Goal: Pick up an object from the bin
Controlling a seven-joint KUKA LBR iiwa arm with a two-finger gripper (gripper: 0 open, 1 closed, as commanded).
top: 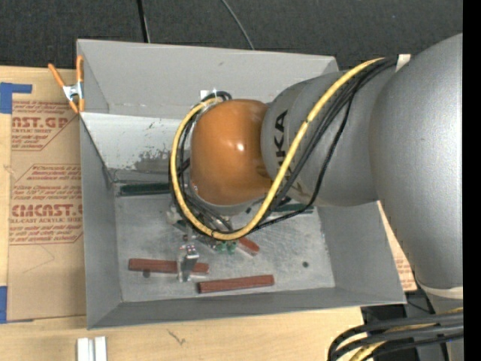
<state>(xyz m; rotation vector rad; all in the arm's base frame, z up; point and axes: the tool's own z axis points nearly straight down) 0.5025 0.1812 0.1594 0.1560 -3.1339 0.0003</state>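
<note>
- The reddish-brown flat stick lies on the floor of the bin, front left; my gripper sits at its right end.
- Clenched or released, I cannot tell.
- A longer stick lies just beside it, nearer the front wall.
- A short reddish piece is partly hidden.
- My orange cover hides the bin's middle.

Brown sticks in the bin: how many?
3: front stick; left stick, by the gripper; short stick, peeking from under the arm. More may hide beneath it.

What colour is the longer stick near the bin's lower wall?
Reddish-brown stick, seen in the camera view.
</note>
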